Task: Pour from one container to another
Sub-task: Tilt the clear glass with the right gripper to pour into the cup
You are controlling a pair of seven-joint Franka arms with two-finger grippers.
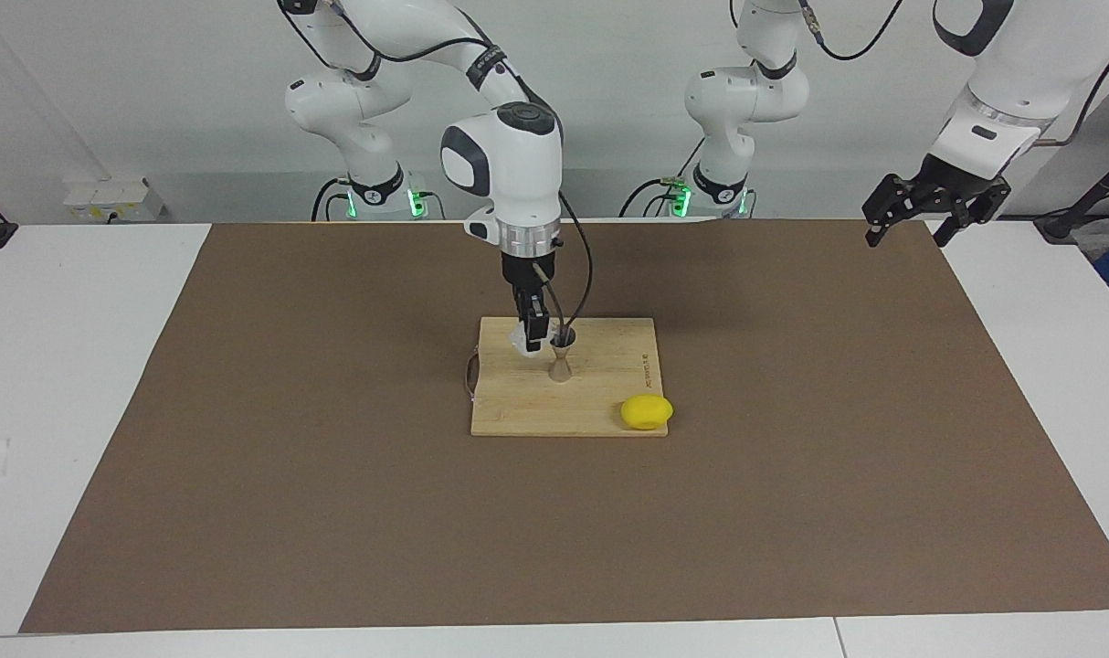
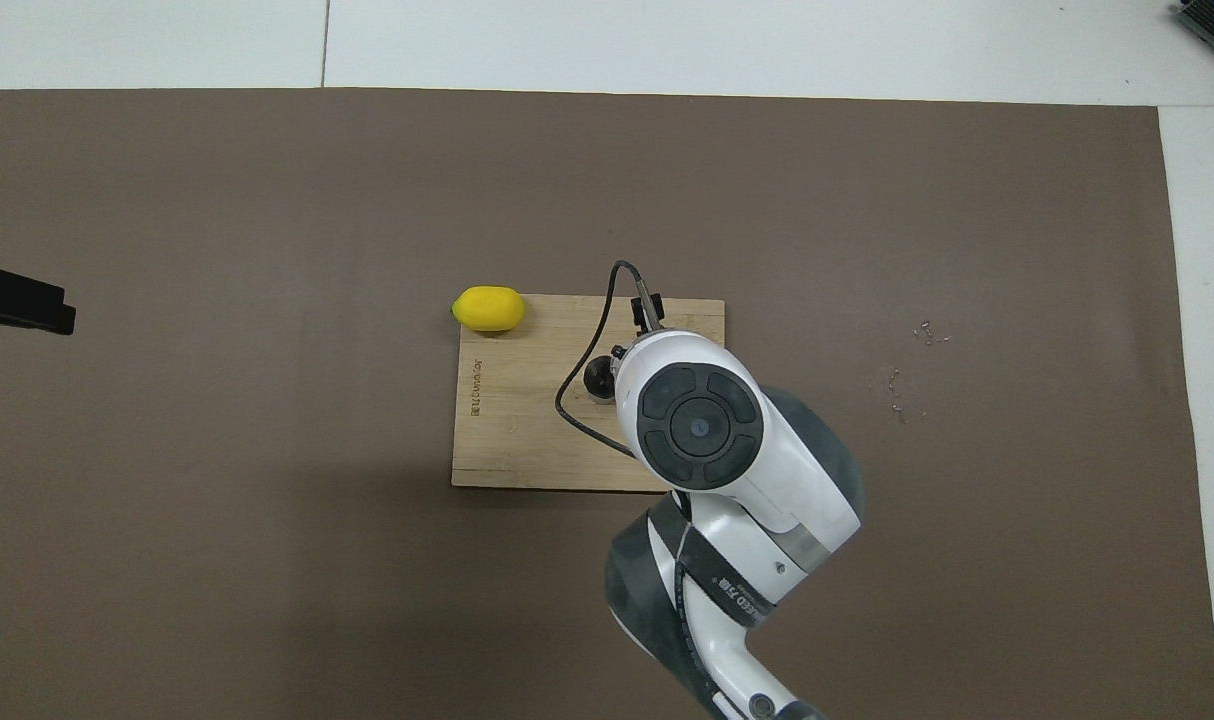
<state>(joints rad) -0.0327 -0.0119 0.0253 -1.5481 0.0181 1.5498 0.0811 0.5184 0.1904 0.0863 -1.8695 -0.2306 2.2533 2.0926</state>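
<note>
Facing view shows the right gripper [image 1: 535, 336] just above the middle of the frame, clenched on the small glass cup [image 1: 521, 340] and holding it beside the mouth of the metal jigger [image 1: 563, 356], which stands upright on the wooden board [image 1: 600, 366]. A lemon [image 1: 647, 411] lies at the board's lower corner in this view, well apart from both. By my reading, the pour is the step in hand: the cup sits at the jigger's rim, though whether anything is running out I cannot tell. Next the cup must tip over the narrow mouth without knocking the jigger, which looks easy to topple. At the upper right of the frame the left gripper [image 1: 914, 210] waits released above the counter [image 1: 244, 457].
</note>
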